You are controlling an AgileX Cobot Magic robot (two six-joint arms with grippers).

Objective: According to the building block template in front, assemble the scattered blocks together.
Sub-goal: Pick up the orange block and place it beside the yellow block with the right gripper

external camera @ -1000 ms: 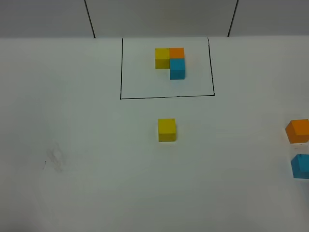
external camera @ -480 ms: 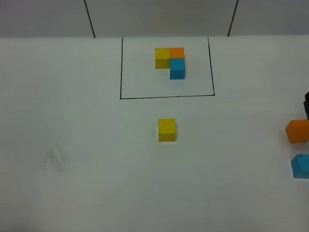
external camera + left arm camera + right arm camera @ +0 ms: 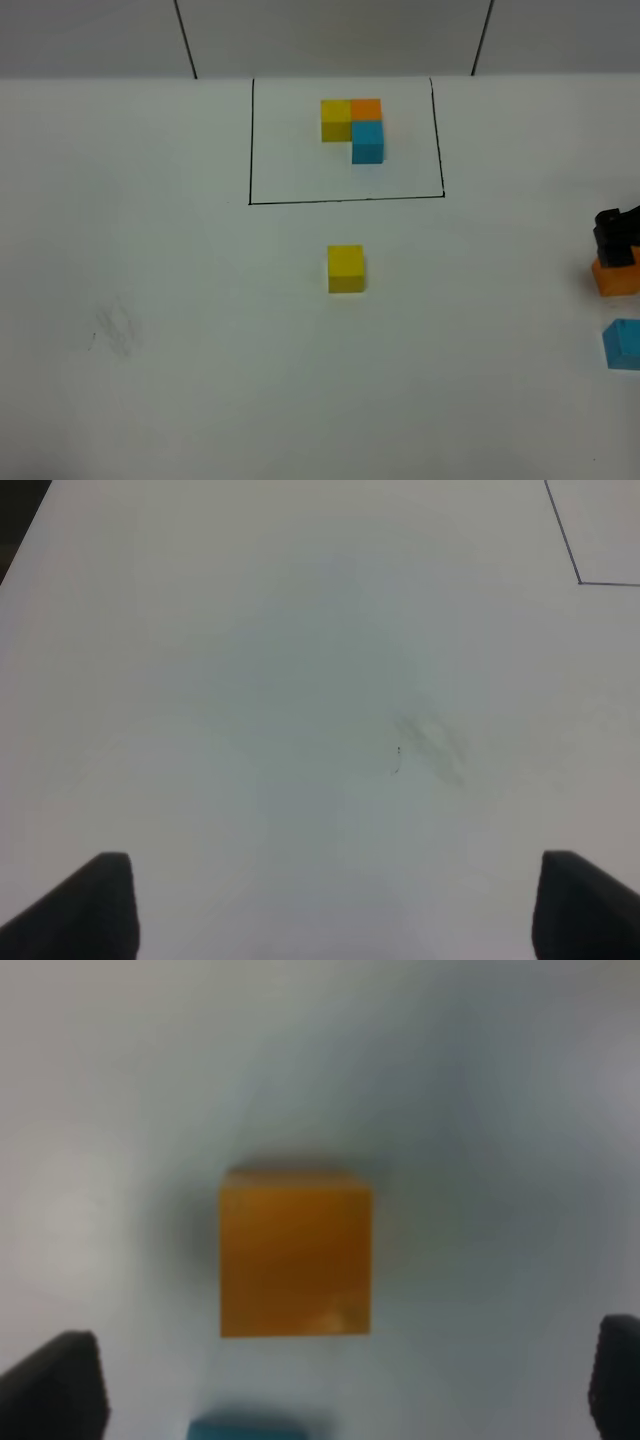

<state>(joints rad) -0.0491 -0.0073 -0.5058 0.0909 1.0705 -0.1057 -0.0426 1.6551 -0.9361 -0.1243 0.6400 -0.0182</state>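
Right gripper [image 3: 335, 1385] newly over orange block [image 3: 295, 1252], centred ahead of its wide-apart jaws: grasp likely next; left gripper [image 3: 340, 905] jaws apart, empty.

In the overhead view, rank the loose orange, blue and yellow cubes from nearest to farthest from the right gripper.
1. orange cube, right at the right gripper, right edge.
2. blue cube, next along the right edge, nearer the camera.
3. yellow cube, mid-table.

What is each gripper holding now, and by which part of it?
Nothing is held. The right gripper is open over the orange block, its fingers wide of both sides, not touching. The left gripper is open over the table.
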